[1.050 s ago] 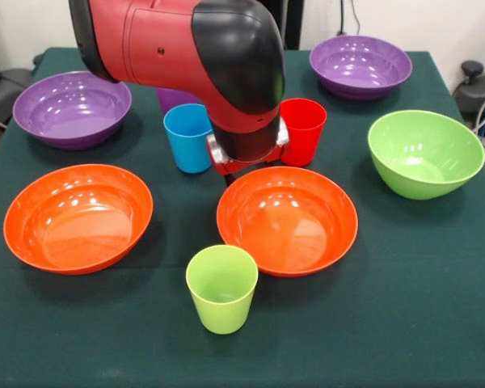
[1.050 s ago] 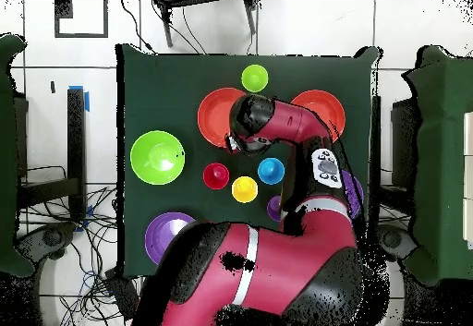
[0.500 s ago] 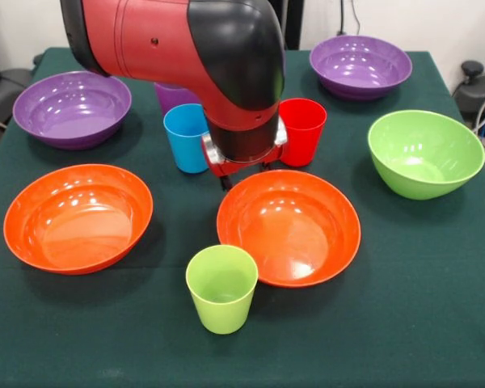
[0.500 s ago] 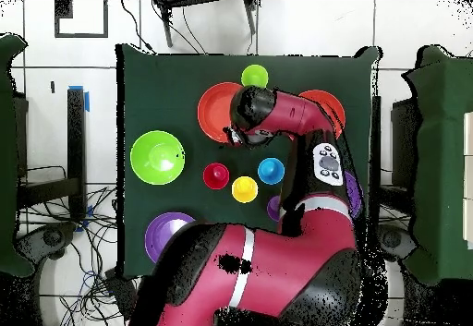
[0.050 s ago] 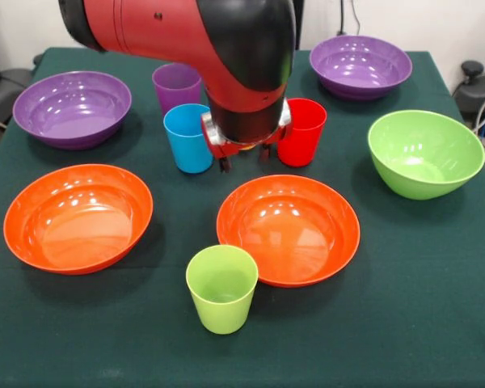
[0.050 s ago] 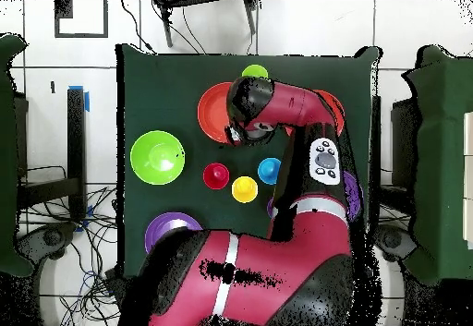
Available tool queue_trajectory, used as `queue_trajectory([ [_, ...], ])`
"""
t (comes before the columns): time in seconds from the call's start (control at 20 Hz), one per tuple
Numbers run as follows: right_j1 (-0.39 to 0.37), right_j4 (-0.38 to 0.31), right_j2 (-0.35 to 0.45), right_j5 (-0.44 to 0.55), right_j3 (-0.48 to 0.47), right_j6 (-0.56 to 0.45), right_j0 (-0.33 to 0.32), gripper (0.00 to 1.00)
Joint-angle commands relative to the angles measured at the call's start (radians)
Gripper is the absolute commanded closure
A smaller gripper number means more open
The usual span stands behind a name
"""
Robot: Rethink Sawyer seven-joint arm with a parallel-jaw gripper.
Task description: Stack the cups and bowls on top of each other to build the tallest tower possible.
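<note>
My gripper (image 5: 243,160) hangs open and empty just above the far rim of the middle orange bowl (image 5: 288,230), between the blue cup (image 5: 188,137) and the red cup (image 5: 302,131). The light green cup (image 5: 221,288) stands upright at that bowl's near left edge, close to touching it. A purple cup (image 5: 176,85) stands behind the blue one. The arm hides the yellow cup (image 6: 245,189) in the front view. A second orange bowl (image 5: 78,217), two purple bowls (image 5: 73,107) (image 5: 360,65) and the green bowl (image 5: 425,152) lie around them. Nothing is stacked.
The dark green table cloth (image 5: 404,323) covers the table. The thick red arm (image 5: 186,36) reaches across the back of the table. Cables and dark chairs stand beyond the table's sides in the overhead view.
The gripper has risen from the middle orange bowl's far rim. That bowl slid slightly toward the light green cup and lies flat. The arm's shift uncovered the purple cup.
</note>
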Motion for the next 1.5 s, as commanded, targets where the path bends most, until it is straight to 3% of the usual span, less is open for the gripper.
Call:
queue_trajectory([
  [0.05, -0.045, -0.100, -0.047, 0.125, 0.020, 0.098, 0.042, 0.00],
  [0.15, -0.025, -0.101, -0.059, 0.126, 0.002, 0.103, 0.046, 0.00],
  [0.35, 0.000, -0.038, -0.037, 0.018, -0.005, 0.163, 0.039, 0.00],
  [0.55, 0.005, 0.039, 0.011, -0.198, 0.016, 0.231, 0.010, 0.00],
  [0.75, 0.032, 0.073, 0.016, -0.345, -0.004, 0.293, -0.002, 0.00],
  [1.05, 0.050, 0.093, 0.016, -0.441, -0.009, 0.303, -0.006, 0.00],
  [1.5, 0.037, 0.074, 0.033, -0.527, 0.085, 0.308, -0.028, 0.00],
])
